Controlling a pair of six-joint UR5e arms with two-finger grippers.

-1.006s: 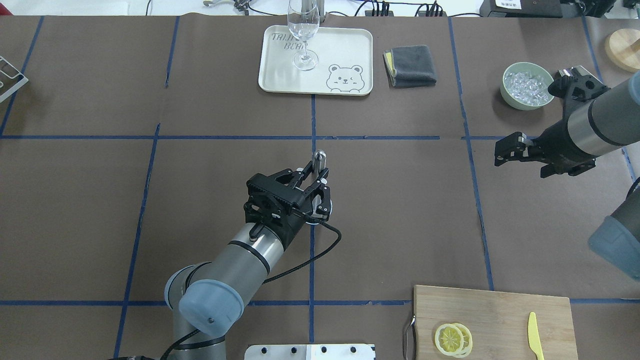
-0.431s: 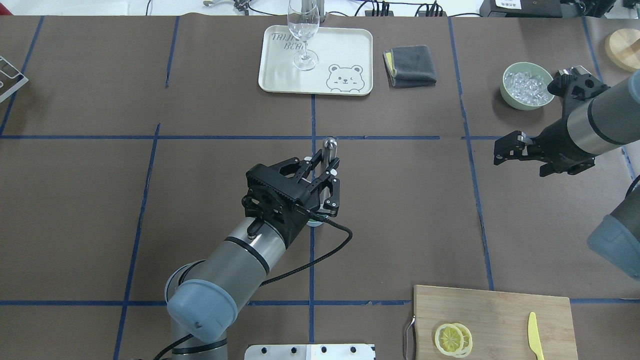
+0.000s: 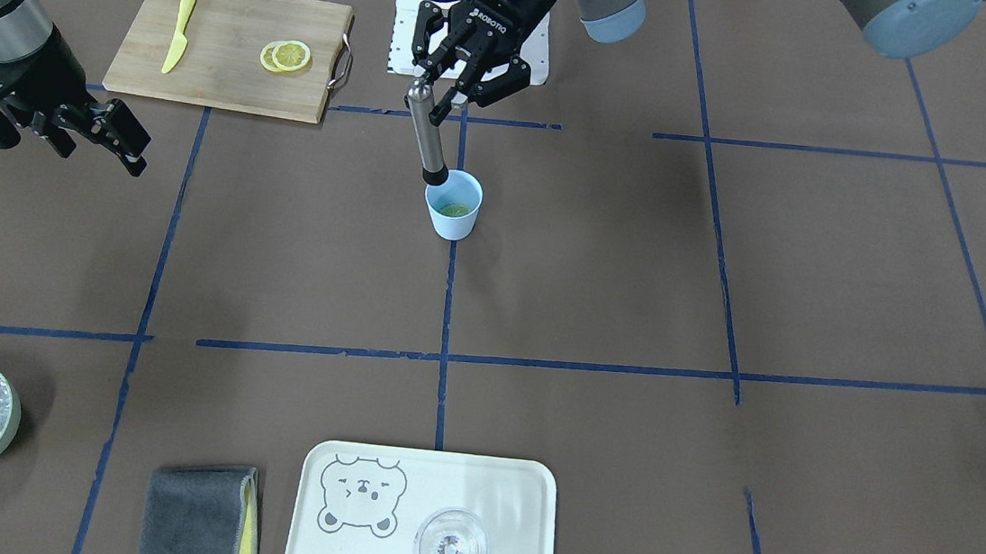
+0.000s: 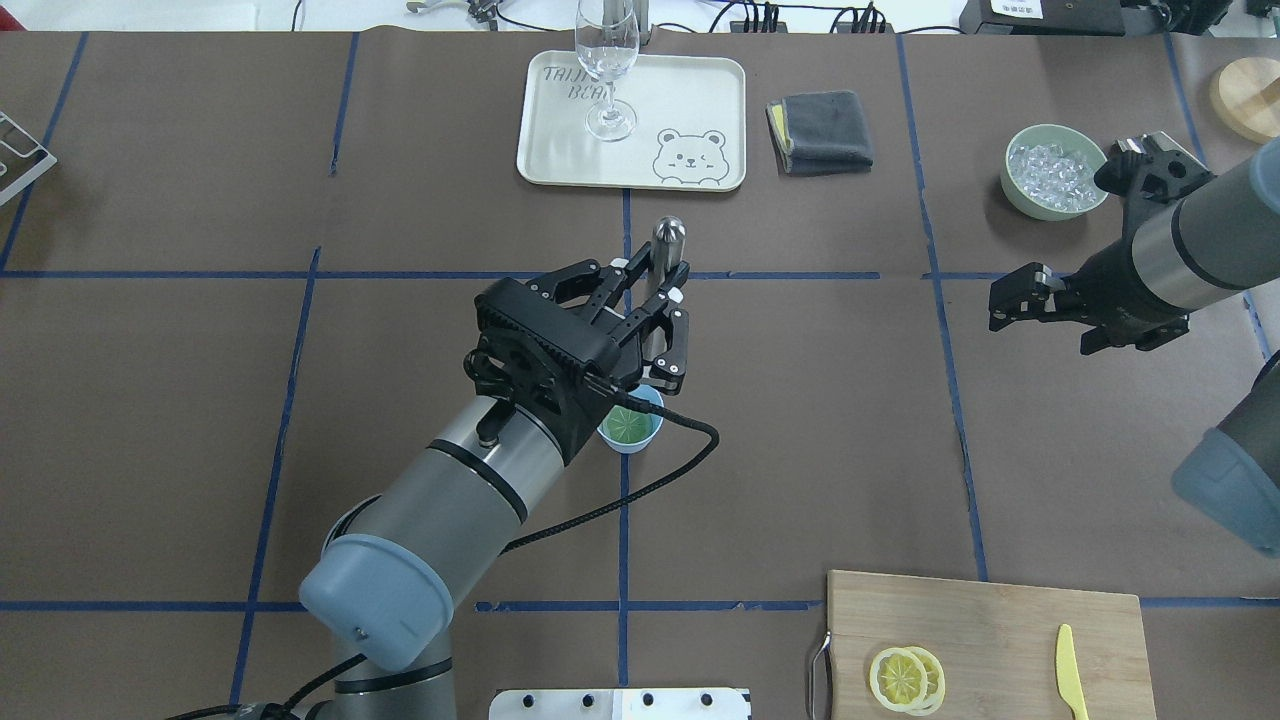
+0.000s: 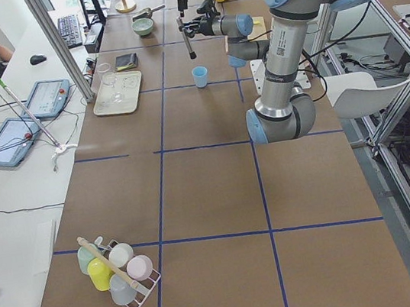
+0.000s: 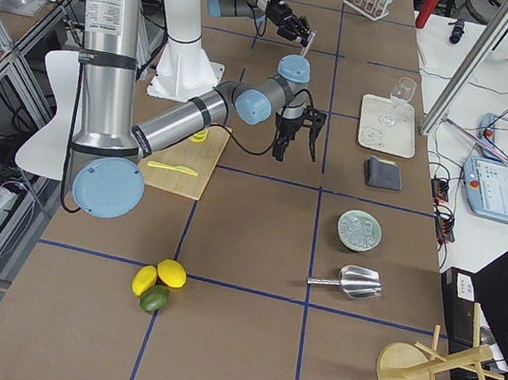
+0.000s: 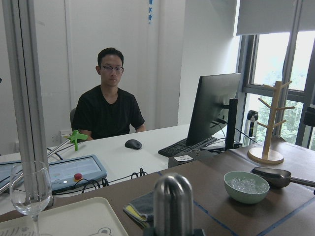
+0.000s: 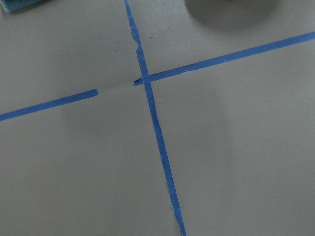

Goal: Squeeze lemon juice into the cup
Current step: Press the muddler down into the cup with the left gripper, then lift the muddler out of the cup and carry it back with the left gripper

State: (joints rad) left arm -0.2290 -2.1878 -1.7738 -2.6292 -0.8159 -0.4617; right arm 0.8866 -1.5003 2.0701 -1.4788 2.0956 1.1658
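Observation:
The light blue cup [image 4: 632, 428] stands mid-table with green stuff in its bottom [image 3: 454, 210]. My left gripper [image 4: 662, 312] is shut on a silver metal rod [image 3: 426, 137]. The rod is tilted, and its lower end hangs just above the cup's rim. The rod's rounded top [image 7: 173, 202] fills the lower middle of the left wrist view. Two overlapping lemon slices [image 4: 906, 679] lie on the wooden cutting board [image 4: 1000, 620], near the table's front right. Far to the right, above the table, my right gripper [image 4: 1008, 300] is open with nothing in it.
A yellow plastic knife [image 4: 1071, 685] lies on the board. A cream tray [image 4: 690, 110] with a clear glass [image 4: 606, 70], a folded grey cloth [image 4: 820, 131] and a green bowl of ice [image 4: 1055, 170] are at the back. A person sits behind the table's far side [image 7: 110, 105].
My left gripper has lifted the metal rod up and away from the cup, toward the table's far side. The cup's green inside now shows. The right arm has barely moved.

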